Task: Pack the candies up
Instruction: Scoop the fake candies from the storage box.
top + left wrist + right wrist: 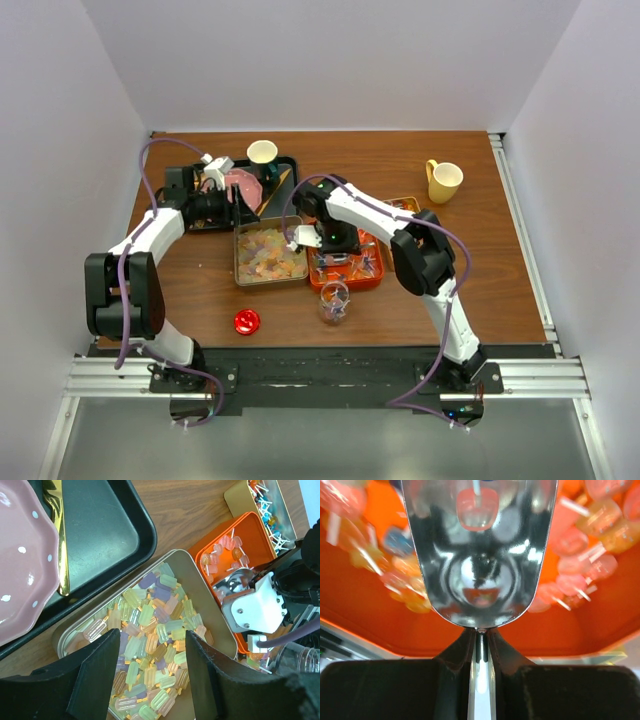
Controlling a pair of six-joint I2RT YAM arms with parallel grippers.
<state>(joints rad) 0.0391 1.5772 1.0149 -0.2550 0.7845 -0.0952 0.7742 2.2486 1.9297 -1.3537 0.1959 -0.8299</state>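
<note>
Pastel popsicle-shaped candies [150, 635] fill a gold tin [200, 575] [240, 262]. My left gripper [152, 680] hovers open just above them, with nothing between its fingers [100, 680]. Pink and orange lollipop candies [580, 560] lie in an orange tray [380, 625] [372, 278]. My right gripper [479, 635] is shut on the thin handle of a shiny metal scoop [479, 555], whose bowl sits low in that tray among the candies. One pink candy [476, 505] shows at the scoop's far end. In the top view my right gripper [318, 240] is over the tray's left part.
A black tray [290, 168] at the back left holds a pink plate [20, 565], a gold utensil [60, 540] and a dark green cup [262, 152]. A clear jar [334, 300] stands in front of the orange tray. There is also a red disc [246, 321], a yellow mug [443, 180] and a second gold tin [240, 495].
</note>
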